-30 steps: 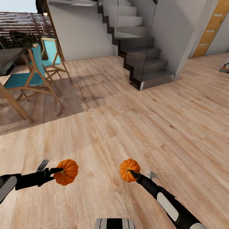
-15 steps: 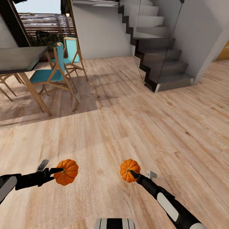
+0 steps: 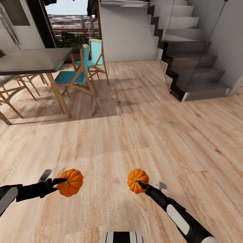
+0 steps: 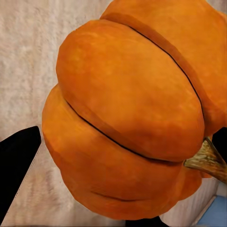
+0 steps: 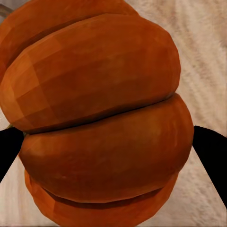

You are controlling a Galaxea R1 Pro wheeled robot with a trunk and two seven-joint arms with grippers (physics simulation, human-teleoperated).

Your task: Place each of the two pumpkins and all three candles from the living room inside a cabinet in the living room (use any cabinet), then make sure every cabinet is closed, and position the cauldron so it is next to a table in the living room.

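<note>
**Two pumpkins in hand over open floor**

Pale wood floor (image 3: 135, 135) runs ahead of me to a grey staircase (image 3: 192, 67). Left of the staircase stands a dark-topped dining table (image 3: 33, 60) with blue-seated chairs (image 3: 79, 76) beside it. My left claw (image 3: 60, 183) is clamped on one pumpkin (image 3: 70, 182); my right claw (image 3: 139, 184) is clamped on the other pumpkin (image 3: 137, 180). Both pumpkins hang above the floor, well short of the staircase, apart from each other.

no readable text, no labels, no brand marks, no numbers, no signs on anything
</note>
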